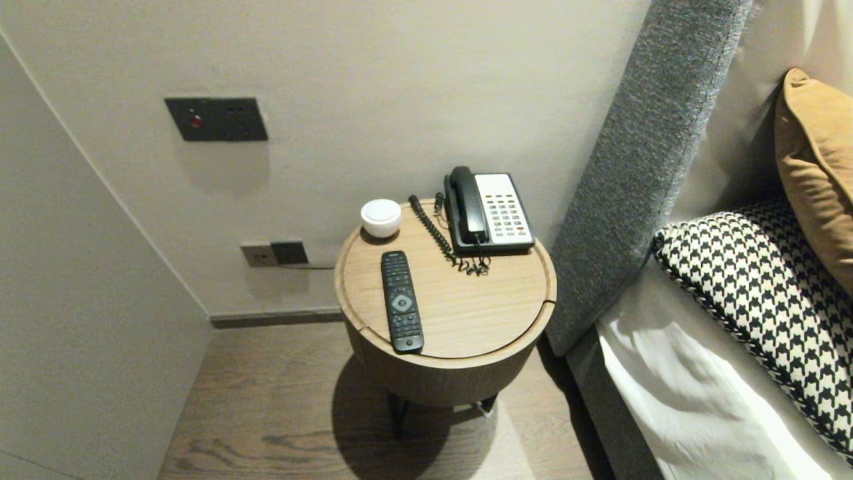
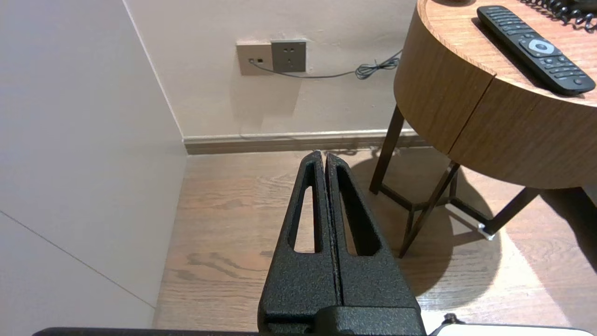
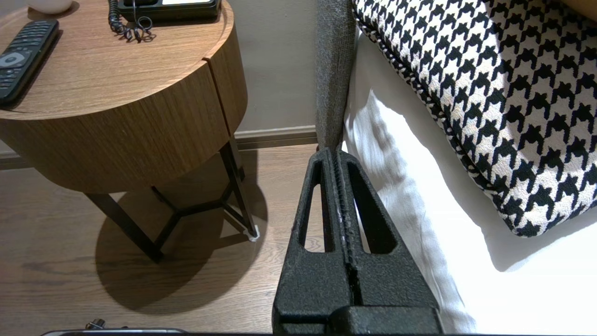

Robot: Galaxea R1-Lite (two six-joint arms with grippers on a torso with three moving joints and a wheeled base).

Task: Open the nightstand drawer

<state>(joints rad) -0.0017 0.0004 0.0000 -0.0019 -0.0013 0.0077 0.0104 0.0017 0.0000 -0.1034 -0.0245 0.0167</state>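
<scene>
Round wooden surface [image 1: 466,320] stands in a corner. Open floor [image 1: 266,400] runs from its left to the side wall, w/ more in front. On its right there's only a slim gap before the grey headboard [image 1: 640,153], then the bed sheet [image 1: 680,393].

Remote [image 1: 401,301] lies on the surface's front-left part, lengthwise front to back, near end right at the rim. Phone [image 1: 490,211] sits at the back-right edge, its coiled cord [image 1: 433,230] trailing toward the middle. Small white round thing [image 1: 381,217] is at the back-left edge.

Left hand [image 2: 325,156] hangs low over the floor, front-left of the surface and below its top. Fingers are pressed together, holding nothing. Right hand [image 3: 336,151] hangs low front-right of the surface, by the headboard's foot and the sheet edge, fingers pressed together too, nothing in them. Neither touches the surface.

Hard to see: neither hand shows from the head cam. From above, the surface's legs are mostly hidden under the drum. Cable from the wall socket [image 1: 273,254] runs behind the surface, far end hidden. Houndstooth pillow [image 1: 766,293], right of the surface on the bed, is cut off at the frame edge.
</scene>
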